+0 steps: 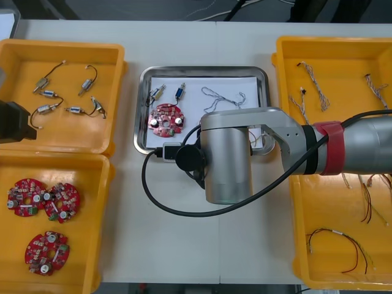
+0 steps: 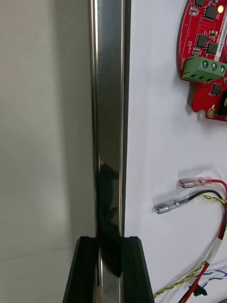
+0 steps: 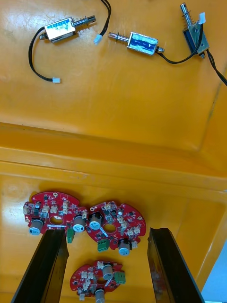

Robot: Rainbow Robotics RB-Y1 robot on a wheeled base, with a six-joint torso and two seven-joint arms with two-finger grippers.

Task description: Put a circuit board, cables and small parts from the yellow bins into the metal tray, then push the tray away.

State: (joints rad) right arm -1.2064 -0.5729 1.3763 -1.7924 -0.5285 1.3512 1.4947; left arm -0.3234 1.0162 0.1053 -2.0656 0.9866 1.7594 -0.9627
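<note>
**Light table, loaded tray, push not yet made**

Pale tabletop point(image 1: 184, 239) carries the metal tray point(image 1: 202, 69) at its middle, between the yellow bins point(image 1: 61, 44) at either side. On the tray's white inside lie a round red circuit board point(image 1: 166, 119), two small metal parts point(image 1: 158, 94) just beyond it, and a twisted blue and white cable point(image 1: 224, 96) toward the far right. The right wrist view adds a red cable point(image 2: 196, 182) and a black cable point(image 2: 170, 206), their terminals resting on the white near the rim.

The right gripper point(image 2: 109, 246) is clamped on the tray's rim point(image 2: 109, 118), one black finger on the table side and one on the inside. From the front, the right arm point(image 1: 226, 159) covers the tray's near edge, so the grip is probably on the rim nearest the robot.

The left gripper point(image 3: 106, 234) hangs with its fingers spread and holding nothing over the left bins, above spare circuit boards point(image 3: 111, 225) and near loose metal parts point(image 3: 142, 43).

Board, cables and parts all appear to be in, so loading looks finished. What is left is sliding the tray away. With the grip on one thin edge, the tray could pivot if the push runs off-centre.
</note>
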